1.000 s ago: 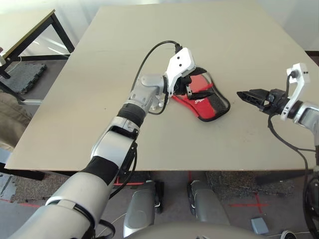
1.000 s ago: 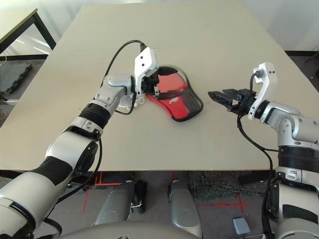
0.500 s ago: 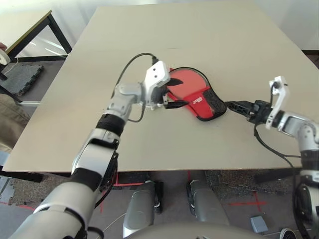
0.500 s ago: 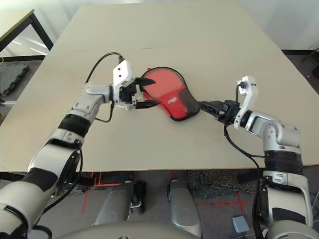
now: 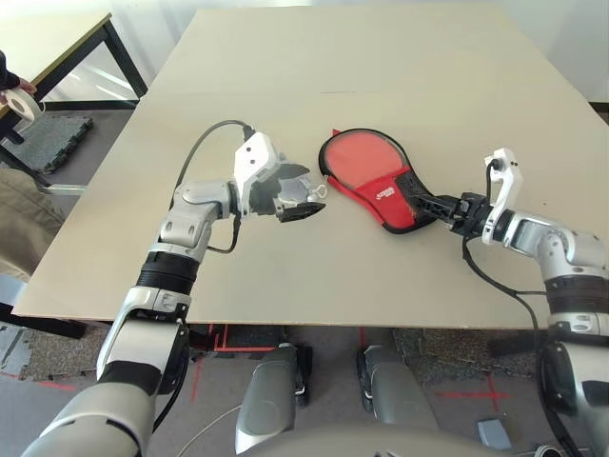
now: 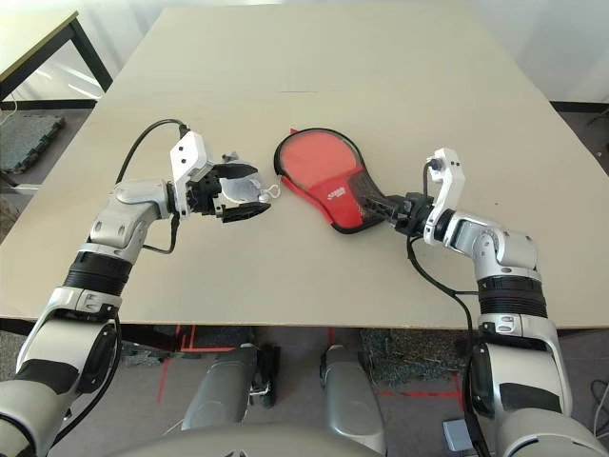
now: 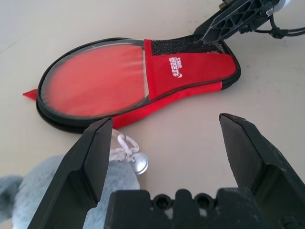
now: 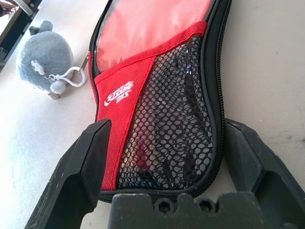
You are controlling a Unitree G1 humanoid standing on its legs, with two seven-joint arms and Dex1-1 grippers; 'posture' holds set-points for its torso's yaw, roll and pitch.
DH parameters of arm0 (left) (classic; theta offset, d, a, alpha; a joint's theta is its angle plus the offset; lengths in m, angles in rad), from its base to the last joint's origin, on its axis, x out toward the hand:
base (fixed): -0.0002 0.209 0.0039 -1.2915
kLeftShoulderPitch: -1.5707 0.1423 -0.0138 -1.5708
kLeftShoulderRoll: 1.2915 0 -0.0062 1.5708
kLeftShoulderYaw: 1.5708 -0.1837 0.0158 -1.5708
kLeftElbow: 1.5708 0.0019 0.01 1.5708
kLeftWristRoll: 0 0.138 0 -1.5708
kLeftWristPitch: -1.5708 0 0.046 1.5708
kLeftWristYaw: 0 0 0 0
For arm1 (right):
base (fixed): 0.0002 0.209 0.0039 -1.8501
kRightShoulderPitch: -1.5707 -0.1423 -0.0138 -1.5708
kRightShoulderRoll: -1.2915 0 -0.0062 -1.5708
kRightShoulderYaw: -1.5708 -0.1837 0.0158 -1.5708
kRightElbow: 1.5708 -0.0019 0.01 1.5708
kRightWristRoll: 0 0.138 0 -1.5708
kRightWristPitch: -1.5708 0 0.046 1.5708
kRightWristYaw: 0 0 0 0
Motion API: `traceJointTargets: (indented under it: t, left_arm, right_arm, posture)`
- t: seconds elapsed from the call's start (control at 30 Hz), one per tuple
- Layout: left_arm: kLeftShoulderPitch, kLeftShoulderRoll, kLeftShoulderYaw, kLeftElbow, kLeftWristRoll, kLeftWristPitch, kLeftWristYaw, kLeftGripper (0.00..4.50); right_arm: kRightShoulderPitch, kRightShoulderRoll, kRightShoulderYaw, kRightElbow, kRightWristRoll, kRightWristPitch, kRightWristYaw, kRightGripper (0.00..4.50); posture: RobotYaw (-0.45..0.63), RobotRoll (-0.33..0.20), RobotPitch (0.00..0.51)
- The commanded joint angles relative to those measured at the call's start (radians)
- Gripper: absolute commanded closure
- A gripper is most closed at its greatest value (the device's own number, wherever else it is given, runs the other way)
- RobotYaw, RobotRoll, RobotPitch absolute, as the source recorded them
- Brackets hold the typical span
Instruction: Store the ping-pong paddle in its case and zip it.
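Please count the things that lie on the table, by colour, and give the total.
Red: 1, the paddle case
Grey: 1, the plush toy
Total: 2

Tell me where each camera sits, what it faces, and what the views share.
Head pair: looks down over both silver forearms at the table, case in the middle.
Left wrist: looks along the open left gripper across a grey plush toy to the case.
Right wrist: looks along the open right gripper, fingers either side of the case's mesh end.
Shared: the case and the plush.
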Motion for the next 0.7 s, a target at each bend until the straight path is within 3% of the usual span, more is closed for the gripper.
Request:
traceJointTargets:
  t: [0.03, 0.13, 0.43, 0.7]
  left_arm:
    - [0.012, 0.003, -0.004, -0.021, -0.009, 0.010, 0.008, 0.00]
    - [0.010, 0.002, -0.006, -0.018, -0.010, 0.010, 0.010, 0.00]
    - [0.012, 0.003, -0.008, -0.009, -0.007, 0.002, 0.010, 0.00]
    - [-0.003, 0.007, -0.007, 0.017, -0.001, -0.012, 0.007, 0.00]
  right_arm:
    - [0.003, 0.013, 0.020, 0.006, -0.003, 0.040, -0.013, 0.19]
    - [0.002, 0.013, 0.013, 0.013, 0.000, 0.064, -0.024, 0.95]
    - [0.027, 0.001, 0.004, -0.011, 0.006, 0.109, -0.027, 4.38]
    - [0.068, -0.043, -0.018, -0.061, 0.038, 0.157, -0.012, 4.45]
  posture:
    - [0.05, 0.000, 0.140]
    - [0.04, 0.000, 0.140]
    - [0.04, 0.000, 0.137]
    - [0.03, 0.000, 0.131]
